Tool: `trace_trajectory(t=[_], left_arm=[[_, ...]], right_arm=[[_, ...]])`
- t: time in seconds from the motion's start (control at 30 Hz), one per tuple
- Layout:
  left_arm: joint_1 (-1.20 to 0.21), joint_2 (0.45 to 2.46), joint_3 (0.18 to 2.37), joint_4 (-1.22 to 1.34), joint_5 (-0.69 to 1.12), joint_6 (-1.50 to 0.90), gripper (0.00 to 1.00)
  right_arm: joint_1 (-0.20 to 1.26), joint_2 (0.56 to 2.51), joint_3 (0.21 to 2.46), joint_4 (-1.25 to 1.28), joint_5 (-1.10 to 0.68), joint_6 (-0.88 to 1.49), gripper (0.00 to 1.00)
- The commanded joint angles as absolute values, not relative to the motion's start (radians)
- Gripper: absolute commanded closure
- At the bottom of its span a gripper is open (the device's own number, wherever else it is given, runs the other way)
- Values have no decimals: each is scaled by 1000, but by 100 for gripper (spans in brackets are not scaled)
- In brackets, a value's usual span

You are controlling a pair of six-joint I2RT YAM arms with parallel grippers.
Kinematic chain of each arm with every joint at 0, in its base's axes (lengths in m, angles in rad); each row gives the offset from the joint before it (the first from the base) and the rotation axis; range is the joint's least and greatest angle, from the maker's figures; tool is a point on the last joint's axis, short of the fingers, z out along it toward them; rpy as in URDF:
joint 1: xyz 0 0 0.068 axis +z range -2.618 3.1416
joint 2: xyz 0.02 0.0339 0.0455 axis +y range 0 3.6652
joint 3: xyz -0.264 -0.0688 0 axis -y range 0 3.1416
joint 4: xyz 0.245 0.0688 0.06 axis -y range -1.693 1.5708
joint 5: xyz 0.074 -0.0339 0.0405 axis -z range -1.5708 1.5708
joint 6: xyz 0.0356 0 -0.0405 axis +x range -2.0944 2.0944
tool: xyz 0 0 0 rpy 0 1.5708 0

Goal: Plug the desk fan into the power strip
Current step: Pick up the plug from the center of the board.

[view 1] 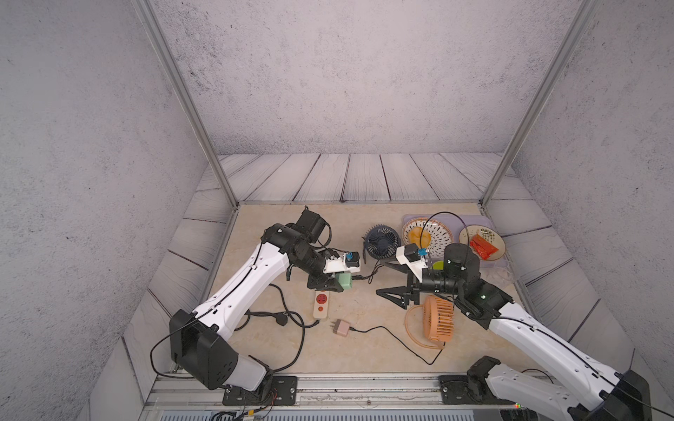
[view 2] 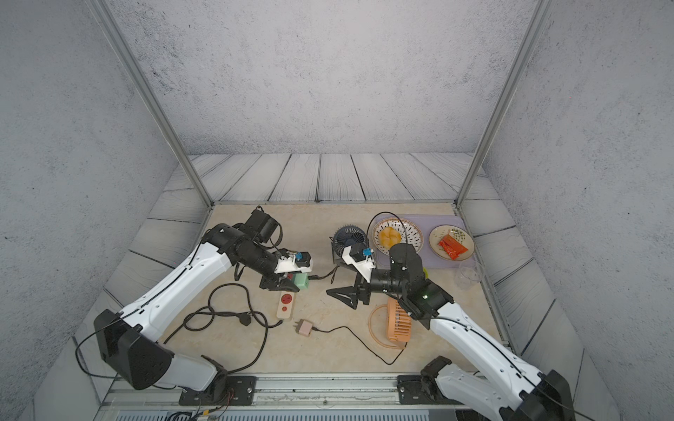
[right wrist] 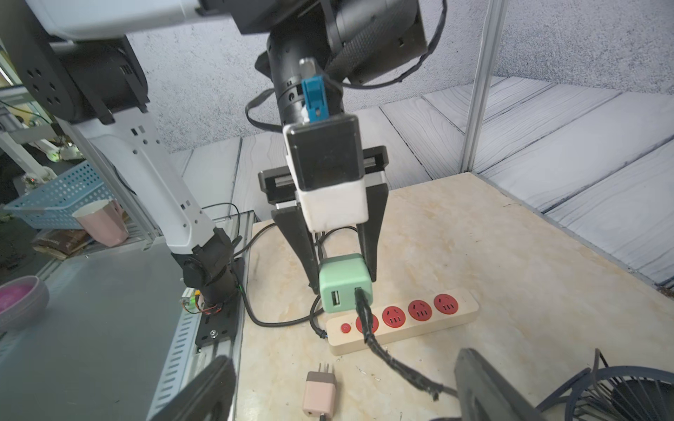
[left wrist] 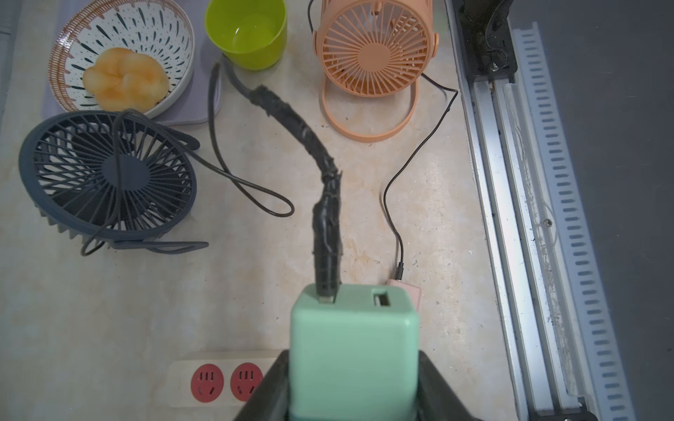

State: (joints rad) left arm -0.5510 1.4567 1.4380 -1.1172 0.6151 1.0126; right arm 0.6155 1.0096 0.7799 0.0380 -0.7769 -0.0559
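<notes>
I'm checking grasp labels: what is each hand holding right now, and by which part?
The left hand grips the mint-green charger by its two opposite sides. The right hand is open and holds nothing.

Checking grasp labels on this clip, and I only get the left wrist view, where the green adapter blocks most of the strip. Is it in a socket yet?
Observer: Not yet. In the right wrist view the left gripper holds the green adapter over the button end of the power strip, and it is not seated in any socket.
Operator: And the right arm?
Observer: In a top view the right gripper is apart from the adapter, jaws wide open, holding nothing.
</notes>
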Motion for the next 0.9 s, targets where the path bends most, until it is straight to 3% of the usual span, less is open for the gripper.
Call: trace_trajectory(t=[0.0, 0.5, 0.87], left_arm=[[-574, 1445, 1478, -1117, 651, 973, 89], [-639, 1470, 1537, -1113, 651, 922, 88], [-665, 1502, 1563, -1077, 616, 899, 88]], right_arm=[[633, 1030, 778, 108, -704, -118, 12], [685, 1136, 830, 109, -707, -129, 21], [707, 1176, 827, 158, -702, -92, 34]])
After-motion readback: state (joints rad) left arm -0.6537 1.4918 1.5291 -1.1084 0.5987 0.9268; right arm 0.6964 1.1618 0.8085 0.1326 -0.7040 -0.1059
